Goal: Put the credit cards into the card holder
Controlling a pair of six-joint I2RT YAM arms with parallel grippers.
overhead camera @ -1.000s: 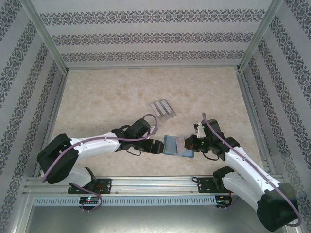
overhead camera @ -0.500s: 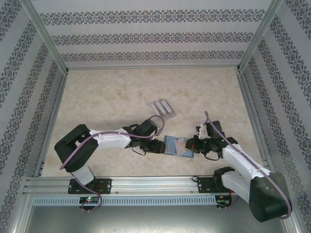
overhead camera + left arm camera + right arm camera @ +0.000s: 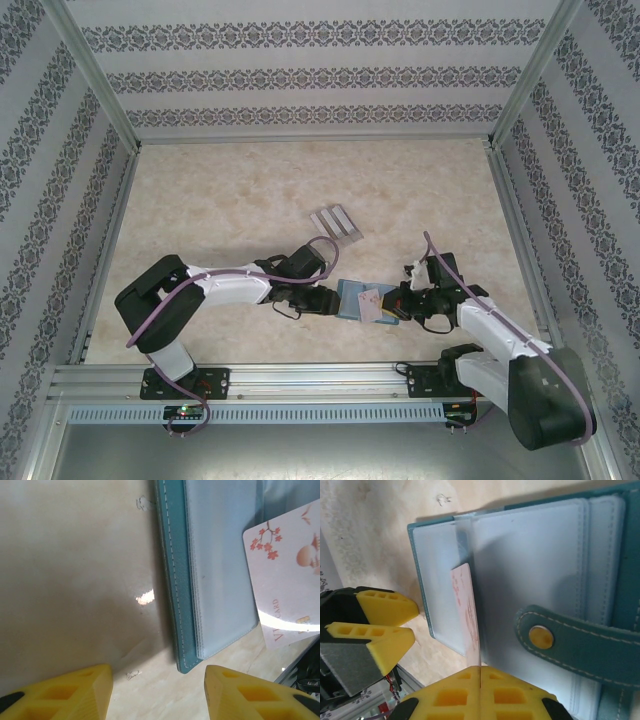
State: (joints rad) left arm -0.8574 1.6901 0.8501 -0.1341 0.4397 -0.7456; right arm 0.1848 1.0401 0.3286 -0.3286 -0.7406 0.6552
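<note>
Patterned walls [image 3: 300, 75], beige marbled tabletop [image 3: 230, 190]

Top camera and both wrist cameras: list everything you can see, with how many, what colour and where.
card holder: one, teal-blue with pale clear sleeves inside, lying open on the table between the two arms.
white card: one, white with reddish flower print, edge-on over the open holder, far end at its sleeves.
grey cards: about three, grey, fanned together on the table beyond the holder.
table: one, beige marbled.
walls: patterned grey and white, on three sides.
left end effector: yellow fingers, open, at the holder's left edge.
right end effector: yellow fingers, shut on the white card.
</note>
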